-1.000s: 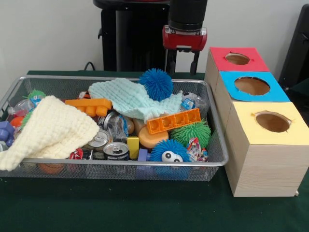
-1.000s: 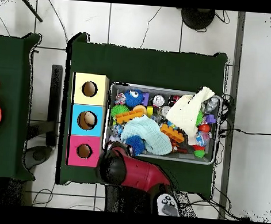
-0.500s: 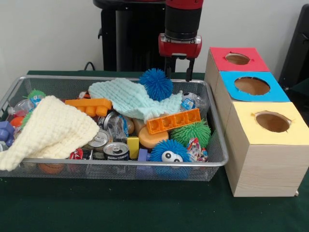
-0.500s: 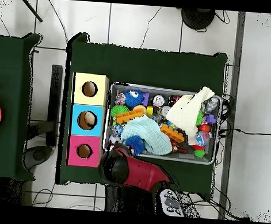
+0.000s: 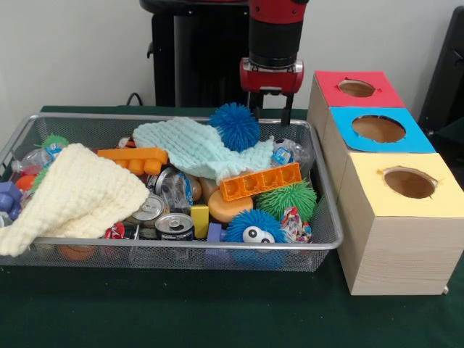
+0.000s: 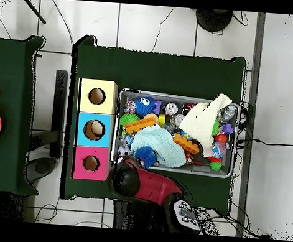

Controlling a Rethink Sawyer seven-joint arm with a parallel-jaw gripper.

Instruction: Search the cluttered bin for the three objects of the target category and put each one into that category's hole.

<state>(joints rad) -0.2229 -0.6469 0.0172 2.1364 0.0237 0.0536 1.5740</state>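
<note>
Pincer (image 5: pixel 271 114) of mine hangs over the far edge of the wire bin (image 5: pixel 319 243), its two dark fingers (image 5: pixel 286 117) apart with nothing between them, just to the right of the blue spiky ball (image 5: pixel 234 125). That ball is round, covered in soft rubbery spikes, and it rests on top of the pale mint knitted cloth (image 5: pixel 196 148) near the bin's back wall. A second blue spiky ball with googly eyes (image 5: pixel 254 227) sits at the bin's front, close to the mesh, and a green spiky ball (image 5: pixel 288 198) lies just behind it, under one end of the orange block with square pockets (image 5: pixel 260 181). Another green spiky ball (image 5: pixel 52 141) peeks out at the far left corner. A cream knitted cloth (image 5: pixel 72 196) drapes over the left front of the bin, and drink cans (image 5: pixel 174 225) lie beside it along with a yellow block (image 5: pixel 199 220). An orange studded brick (image 5: pixel 135 159) rests between the two cloths. To the right of the bin stand three wooden boxes in a row, each with a round hole on top: the red box (image 5: pixel 357 88) farthest back, the blue box (image 5: pixel 378 129) in the middle, the yellow box (image 5: pixel 404 183) nearest the front. From overhead, my arm (image 6: pixel 146 183) reaches in beside the red box (image 6: pixel 90 163), and something pale shows inside the blue box's hole (image 6: pixel 95 129).
</note>
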